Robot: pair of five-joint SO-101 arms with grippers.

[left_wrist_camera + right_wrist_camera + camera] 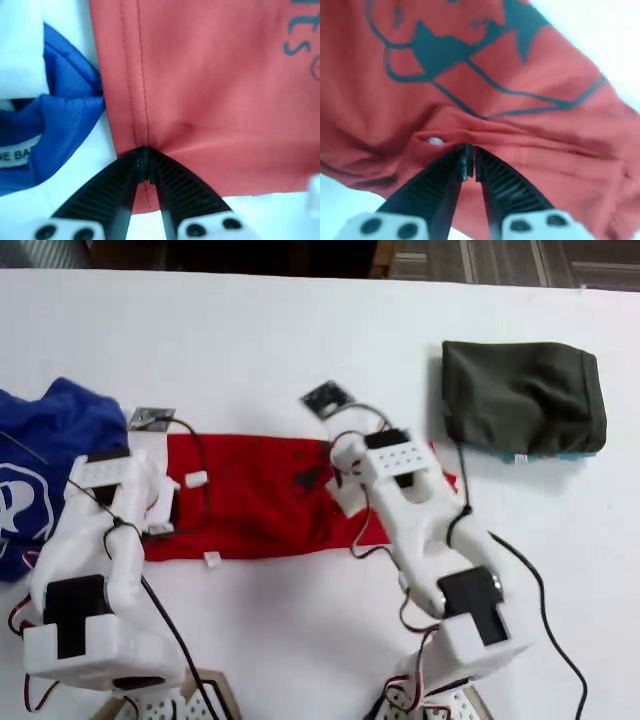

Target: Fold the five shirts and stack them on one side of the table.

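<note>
High view: the red shirt (250, 495) is laid flat as a long band across the middle of the desk (250, 330). The left arm (100, 540) is set down on one end of it and the right arm (420, 510) near its middle. A blue shirt (50, 460) is crumpled at the picture's left side, touching the red shirt's end. A dark green shirt (525, 395) is folded at the far right, apart from the red one. A teal edge (560, 455) is seen under it; whether that is another shirt cannot be told.

Left wrist view: the left gripper (145, 172) is closed on the red shirt, with cloth pinched at a stitched seam near its edge. The blue shirt is just beside it.

Right wrist view: the right gripper (469, 161) is closed on a raised ridge of red cloth just beside the dark print.

Step judged: the red shirt is being folded, with its left end and a ridge near the middle grasped. The task is judged to be early, with one shirt seen folded and the blue one not yet done. The next move calls for both pinches to be lifted together and carried across evenly. The blue shirt could be dragged along at the left end.
</note>
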